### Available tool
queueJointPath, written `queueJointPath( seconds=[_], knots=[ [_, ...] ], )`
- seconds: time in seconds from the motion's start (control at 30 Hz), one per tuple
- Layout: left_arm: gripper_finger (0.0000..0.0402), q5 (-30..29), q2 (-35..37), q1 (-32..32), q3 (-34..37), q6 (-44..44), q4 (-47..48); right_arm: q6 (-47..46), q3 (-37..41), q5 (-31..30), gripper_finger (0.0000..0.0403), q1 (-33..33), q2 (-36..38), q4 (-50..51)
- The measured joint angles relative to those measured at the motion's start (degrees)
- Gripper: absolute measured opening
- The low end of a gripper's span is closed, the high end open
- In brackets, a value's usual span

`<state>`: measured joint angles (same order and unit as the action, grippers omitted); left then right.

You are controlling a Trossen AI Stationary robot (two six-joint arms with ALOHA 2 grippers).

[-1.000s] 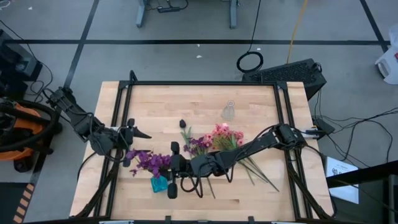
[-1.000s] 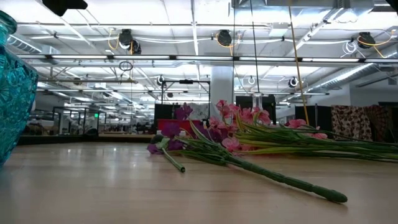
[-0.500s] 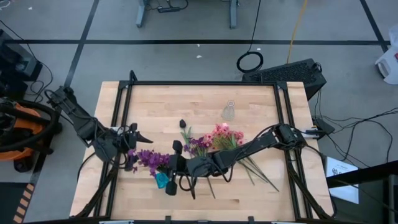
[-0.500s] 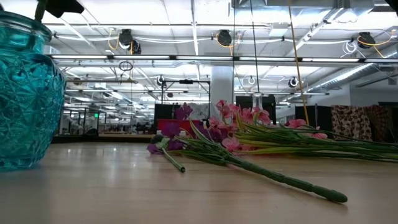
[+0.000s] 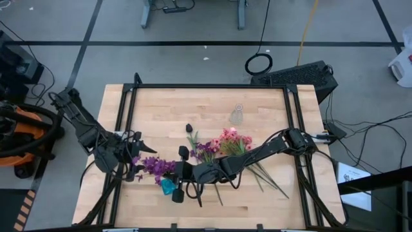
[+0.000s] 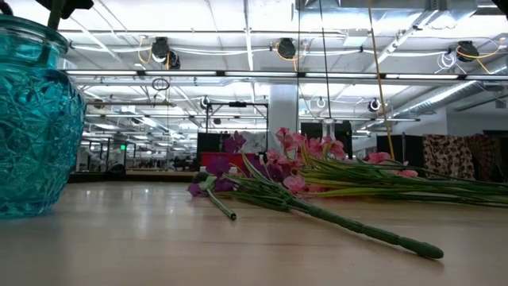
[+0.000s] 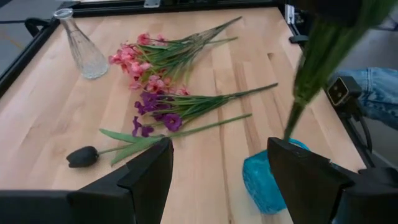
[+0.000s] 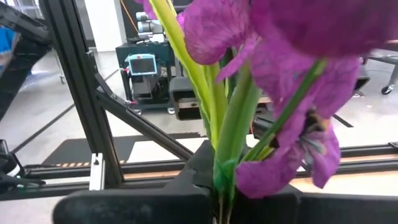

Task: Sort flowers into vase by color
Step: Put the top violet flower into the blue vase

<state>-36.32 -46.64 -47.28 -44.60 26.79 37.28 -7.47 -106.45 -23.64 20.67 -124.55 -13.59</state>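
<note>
Right tool pinching purple spray, teal vase

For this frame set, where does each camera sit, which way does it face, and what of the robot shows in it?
High view: above the table, looking straight down; both arms show, right pincer shut on the purple spray at the teal vase, left pincer beside it.
Low view: at tabletop height, looking across; no arm identifiable.
Left wrist view: looks past its own open fingers across the table.
Right wrist view: close on the held spray's stems.
Shared: the teal vase shows in the high, low and left wrist views.
</note>
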Motion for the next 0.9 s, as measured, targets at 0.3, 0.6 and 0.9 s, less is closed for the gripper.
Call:
queueJointPath(
  seconds=[0.3, 0.6, 0.9],
  knots=[
    [0.0264, -0.1, -4.6, -1.7, 0.0, 0.1, -2.4, 0.2, 0.0, 0.0, 0.0006, -0.1, -1.6, -0.5],
    [0.0264, -0.2, -6.2, -3.7, 0.0, 4.9, 0.4, -0.7, 0.0, 0.0, 0.0025, -0.1, -1.9, -0.7],
    [0.0264, -1.6, -6.1, -7.8, 0.0, 7.5, 1.2, -0.8, 0.0, -0.1, 0.0029, -0.1, -1.9, -0.2]
  ],
)
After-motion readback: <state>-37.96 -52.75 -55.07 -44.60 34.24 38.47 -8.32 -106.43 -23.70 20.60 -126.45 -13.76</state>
